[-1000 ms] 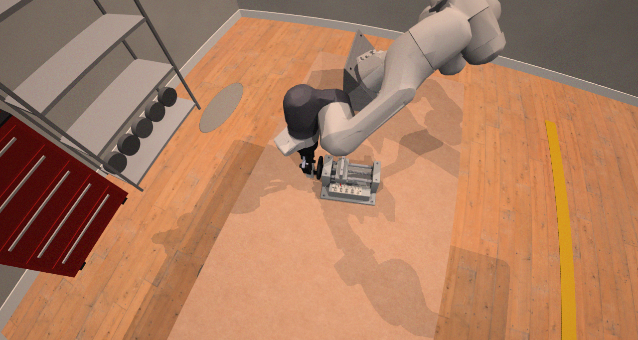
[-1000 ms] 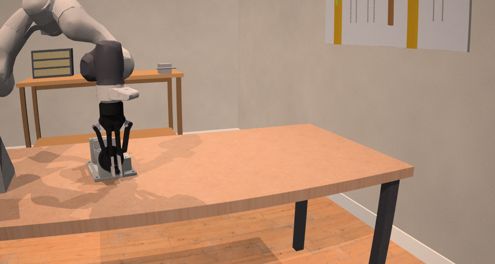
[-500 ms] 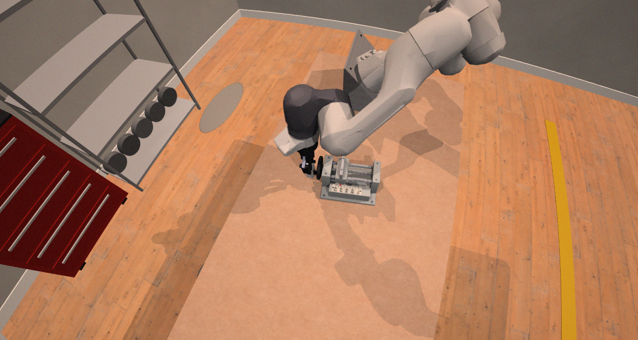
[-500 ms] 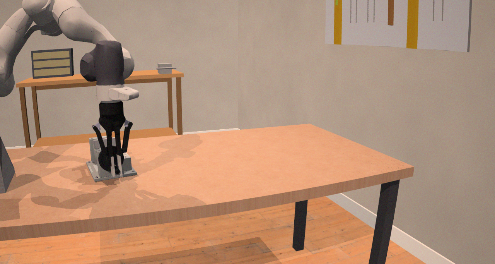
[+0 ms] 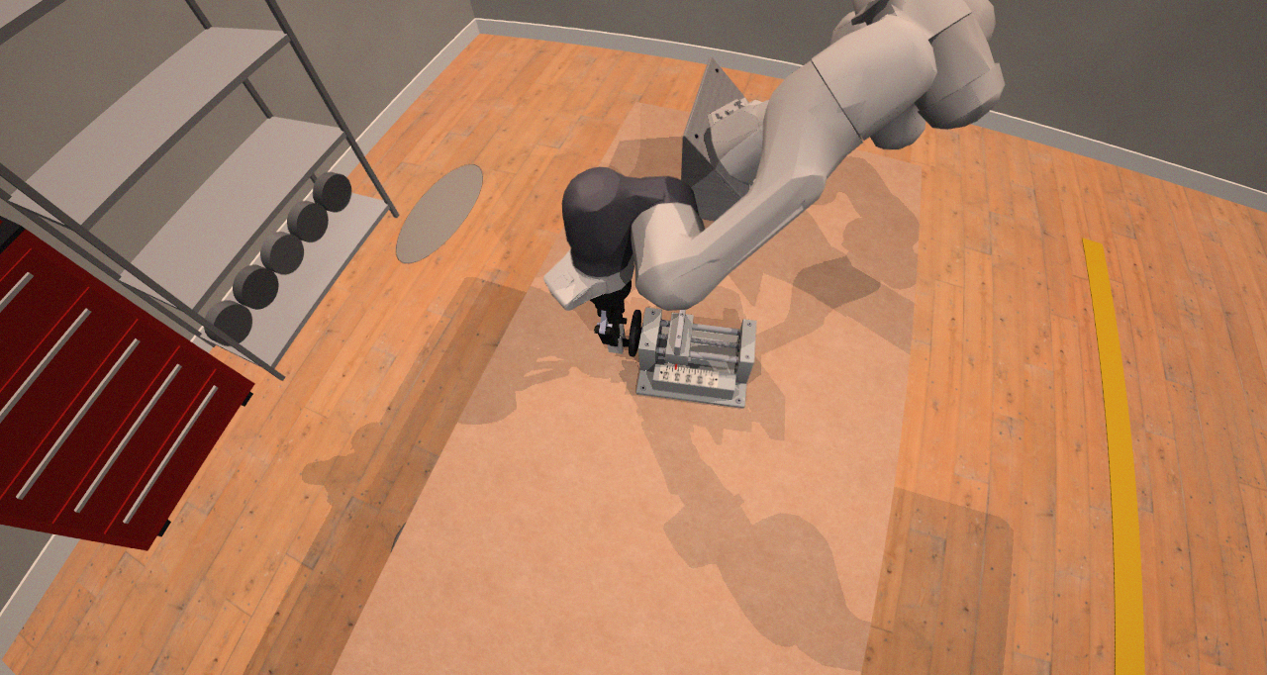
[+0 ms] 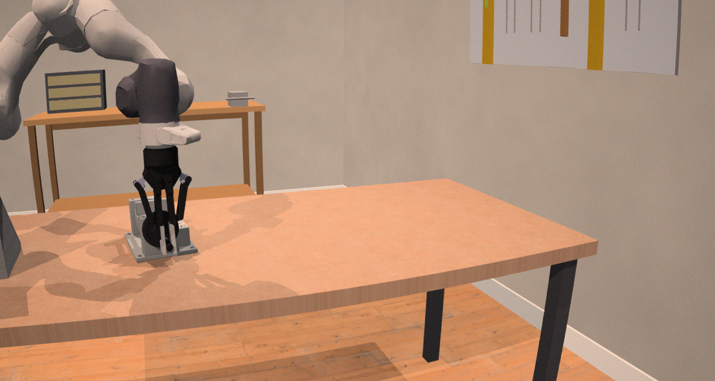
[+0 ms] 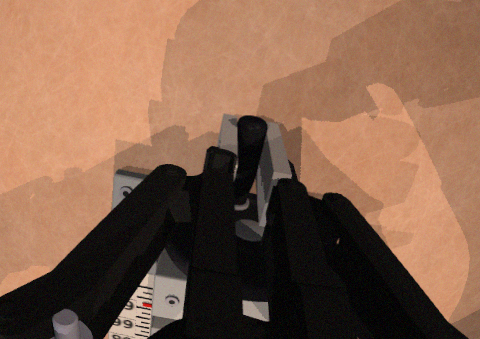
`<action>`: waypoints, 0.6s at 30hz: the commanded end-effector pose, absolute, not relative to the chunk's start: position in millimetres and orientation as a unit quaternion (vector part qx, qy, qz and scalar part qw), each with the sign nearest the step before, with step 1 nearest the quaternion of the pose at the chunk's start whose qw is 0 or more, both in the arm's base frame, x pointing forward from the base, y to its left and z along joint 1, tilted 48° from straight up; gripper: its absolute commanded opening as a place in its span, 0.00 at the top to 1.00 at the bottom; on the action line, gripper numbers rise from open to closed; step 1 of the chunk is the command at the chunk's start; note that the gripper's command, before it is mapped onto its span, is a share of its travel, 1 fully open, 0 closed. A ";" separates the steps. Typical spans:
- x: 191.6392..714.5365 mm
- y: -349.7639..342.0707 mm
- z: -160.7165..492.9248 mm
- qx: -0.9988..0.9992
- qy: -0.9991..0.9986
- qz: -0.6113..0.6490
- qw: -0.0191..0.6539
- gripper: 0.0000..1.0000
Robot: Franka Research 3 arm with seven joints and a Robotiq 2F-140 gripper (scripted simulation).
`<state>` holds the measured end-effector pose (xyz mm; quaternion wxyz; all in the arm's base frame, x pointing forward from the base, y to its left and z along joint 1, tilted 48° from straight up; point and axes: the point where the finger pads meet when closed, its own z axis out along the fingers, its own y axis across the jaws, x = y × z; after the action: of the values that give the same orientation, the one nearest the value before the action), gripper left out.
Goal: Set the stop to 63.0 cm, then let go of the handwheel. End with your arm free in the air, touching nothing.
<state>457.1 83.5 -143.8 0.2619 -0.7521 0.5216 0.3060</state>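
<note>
A small grey stop fixture [image 5: 696, 357] stands on the table, with a numbered scale [image 5: 689, 375] and a red pointer along its front. It also shows in the exterior view [image 6: 160, 231]. A black handwheel [image 5: 633, 333] sits at its left end. My gripper [image 5: 611, 335] comes straight down onto the wheel and is shut on its crank handle. In the exterior view the fingers [image 6: 165, 238] straddle the black wheel [image 6: 151, 228]. In the wrist view the black crank handle [image 7: 248, 149] rises between my fingers, with part of the scale [image 7: 136, 313] at lower left. The scale value is partly hidden by my gripper.
A grey wedge-shaped block [image 5: 709, 131] stands on the table behind the arm. A shelf rack [image 5: 177, 165] and a red drawer cabinet [image 5: 88, 396] stand on the floor to the left. A side table with a box is by the far wall.
</note>
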 end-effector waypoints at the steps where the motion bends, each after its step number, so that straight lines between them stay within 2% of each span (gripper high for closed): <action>1: 459.4 84.5 -143.6 -0.752 0.521 0.305 0.263 0.96; 18: 461.7 84.6 -142.9 -0.752 0.521 0.305 0.263 0.96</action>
<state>458.7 83.6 -143.4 0.2631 -0.7519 0.5211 0.3064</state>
